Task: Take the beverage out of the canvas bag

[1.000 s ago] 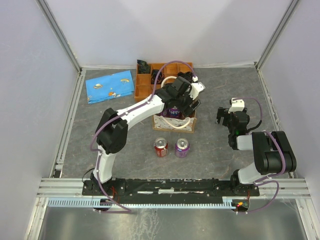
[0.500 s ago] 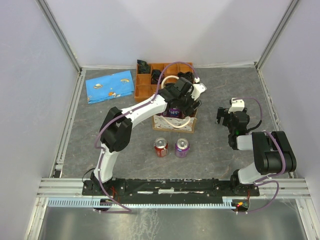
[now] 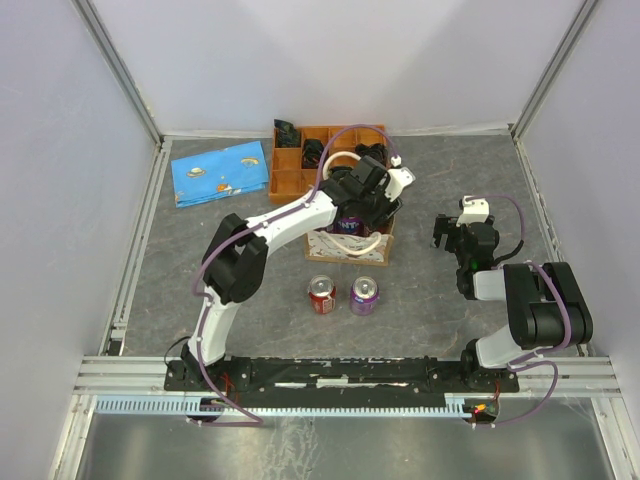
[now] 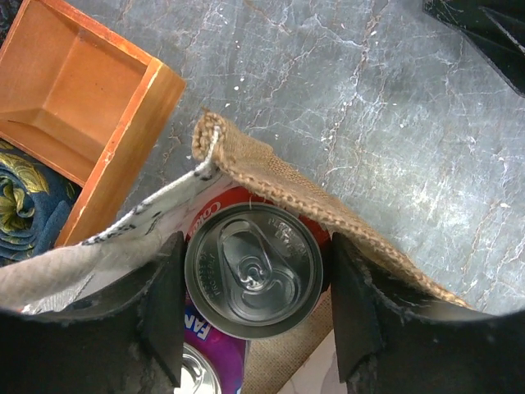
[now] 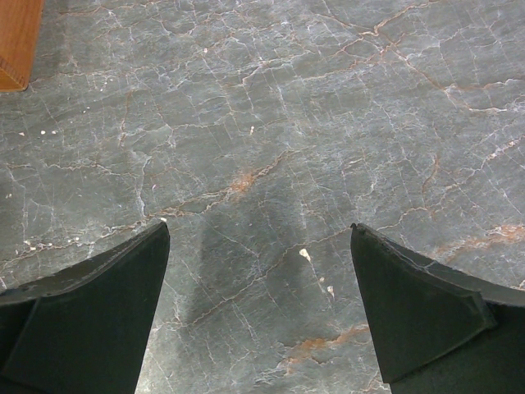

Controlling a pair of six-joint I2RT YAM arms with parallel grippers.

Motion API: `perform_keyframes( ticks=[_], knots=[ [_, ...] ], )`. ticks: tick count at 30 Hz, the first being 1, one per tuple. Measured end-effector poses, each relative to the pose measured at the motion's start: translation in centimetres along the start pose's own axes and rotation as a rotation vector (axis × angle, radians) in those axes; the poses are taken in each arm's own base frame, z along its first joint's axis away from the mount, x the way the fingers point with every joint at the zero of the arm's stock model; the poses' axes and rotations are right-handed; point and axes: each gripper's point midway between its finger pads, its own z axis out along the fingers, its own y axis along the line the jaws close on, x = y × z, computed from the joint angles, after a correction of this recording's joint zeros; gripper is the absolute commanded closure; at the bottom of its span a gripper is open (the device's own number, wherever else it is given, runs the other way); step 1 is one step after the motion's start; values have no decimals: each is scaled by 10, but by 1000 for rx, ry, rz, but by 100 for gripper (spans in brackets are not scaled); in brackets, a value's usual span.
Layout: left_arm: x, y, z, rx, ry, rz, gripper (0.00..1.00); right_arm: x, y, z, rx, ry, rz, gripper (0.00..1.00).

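Note:
The canvas bag [image 3: 345, 247] stands mid-table, its woven rim [image 4: 275, 176] showing in the left wrist view. My left gripper [image 3: 368, 207] reaches down into it. In the left wrist view the left gripper [image 4: 254, 308] has a jaw on each side of a red beverage can [image 4: 253, 271] that stands upright in the bag, both against its body. A purple can [image 4: 205, 365] sits beside it in the bag. My right gripper [image 3: 452, 232] is open and empty over bare table to the right; it also shows in the right wrist view [image 5: 258, 312].
A red can [image 3: 321, 295] and a purple can [image 3: 364, 295] stand on the table in front of the bag. The orange-brown wooden tray [image 3: 292, 165] sits right behind the bag, its corner [image 4: 123, 123] close to the rim. A blue pouch [image 3: 220, 172] lies at the back left.
My left gripper has moved down and slightly back into the bag. The right arm has not moved.

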Motion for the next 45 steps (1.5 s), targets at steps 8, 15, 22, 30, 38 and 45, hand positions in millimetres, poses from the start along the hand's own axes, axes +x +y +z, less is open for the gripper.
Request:
perform_keyframes(
  ticks=[8, 15, 22, 30, 38, 45],
  knots=[
    [-1, 0, -2, -57, 9, 15, 97, 0, 0, 0, 0, 0, 0, 1],
    [-4, 3, -14, -114, 13, 26, 97, 0, 0, 0, 0, 0, 0, 1],
    [-44, 12, -62, -170, -93, 26, 97, 0, 0, 0, 0, 0, 0, 1],
    [-83, 20, -132, -245, -211, 23, 97, 0, 0, 0, 0, 0, 0, 1],
    [-89, 18, -175, -278, -222, 25, 97, 0, 0, 0, 0, 0, 0, 1],
    [-91, 15, -225, -297, -254, 9, 97, 0, 0, 0, 0, 0, 0, 1]
  ],
)
